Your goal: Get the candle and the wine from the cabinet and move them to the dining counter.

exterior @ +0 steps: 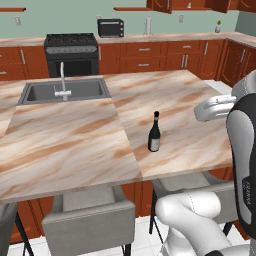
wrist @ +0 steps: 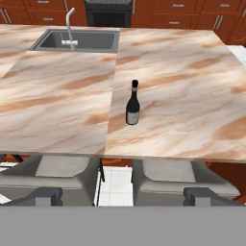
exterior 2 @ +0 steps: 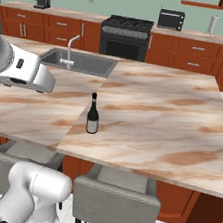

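In the left base view, our large beige-pink marble-topped counter (exterior: 70, 140) carries the slim dark glass wine bottle (exterior: 154, 132), upright near its front edge. The right base view shows it likewise. In the hand view, our hand (wrist: 122, 196) hangs apart, empty, above grey stools (wrist: 62, 175).

I see a dark green-black wine bottle (exterior: 154, 132) with a pale grey label on the beige-pink, brown-veined marble counter (exterior: 70, 145); grey stools (exterior: 90, 220), red-brown cabinets (exterior: 145, 56), pale green wall (exterior: 65, 17).

one wine bottle (exterior: 154, 132), one sink (exterior: 65, 91), one faucet (exterior: 63, 82), three stools (exterior: 90, 217), one stove (exterior: 71, 52)
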Robot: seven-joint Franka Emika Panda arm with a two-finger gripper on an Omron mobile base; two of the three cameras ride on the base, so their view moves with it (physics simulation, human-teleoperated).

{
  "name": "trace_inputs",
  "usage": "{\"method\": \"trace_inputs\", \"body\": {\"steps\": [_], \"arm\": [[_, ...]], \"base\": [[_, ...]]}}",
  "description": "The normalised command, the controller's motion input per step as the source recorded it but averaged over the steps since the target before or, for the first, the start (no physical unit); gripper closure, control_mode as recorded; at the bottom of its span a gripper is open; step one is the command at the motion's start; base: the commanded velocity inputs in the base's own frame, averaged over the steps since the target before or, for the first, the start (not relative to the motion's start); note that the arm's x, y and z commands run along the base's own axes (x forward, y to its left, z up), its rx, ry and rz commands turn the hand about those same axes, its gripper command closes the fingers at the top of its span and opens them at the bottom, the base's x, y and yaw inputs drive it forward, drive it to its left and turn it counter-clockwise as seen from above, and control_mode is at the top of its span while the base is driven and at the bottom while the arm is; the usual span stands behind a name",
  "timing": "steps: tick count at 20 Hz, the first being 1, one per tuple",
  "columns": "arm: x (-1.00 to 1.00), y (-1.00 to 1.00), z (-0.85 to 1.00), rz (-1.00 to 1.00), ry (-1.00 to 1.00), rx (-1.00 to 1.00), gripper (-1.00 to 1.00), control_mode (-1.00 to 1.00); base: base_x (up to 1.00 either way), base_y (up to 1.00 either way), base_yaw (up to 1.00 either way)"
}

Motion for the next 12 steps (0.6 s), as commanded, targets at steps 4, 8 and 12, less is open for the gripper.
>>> {"method": "trace_inputs", "body": {"steps": [4, 8, 12], "arm": [[0.0, 0.0, 0.0, 0.0, 0.0, 0.01, -1.0, -1.0], [0.0, 0.0, 0.0, 0.0, 0.0, 0.04, -1.0, -1.0], [-0.04, -0.04, 0.0, 0.0, 0.0, 0.03, -1.0, 1.0]], "base": [[0.0, 0.0, 0.0], [0.0, 0.0, 0.0], [-0.01, 0.0, 0.0]]}}
